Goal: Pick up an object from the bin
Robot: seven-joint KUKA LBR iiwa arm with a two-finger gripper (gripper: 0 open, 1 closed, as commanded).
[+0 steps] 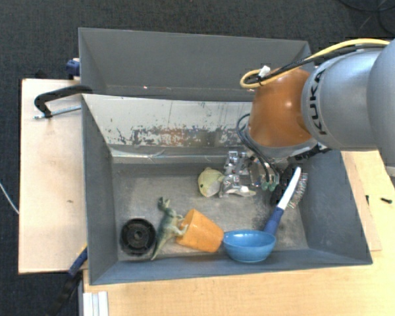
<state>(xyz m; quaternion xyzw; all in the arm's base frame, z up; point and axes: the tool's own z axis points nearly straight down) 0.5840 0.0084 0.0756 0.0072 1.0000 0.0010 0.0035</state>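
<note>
**Gripper down beside pale lump, mid-bin**

The gripper (237, 180) is sitting low near the middle of the bin (97, 196), just right of a pale yellowish rounded thing (209, 182). Whether it is spread or closed, I cannot tell. A blue bowl (250, 245), orange cup (201, 231), green dinosaur (164, 224) and black disc (137, 234) are lying along the front wall.

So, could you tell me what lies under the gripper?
A pale yellow rounded object lies on the grey metal bin's floor just left of the gripper; whatever sits directly beneath it is covered.
</note>
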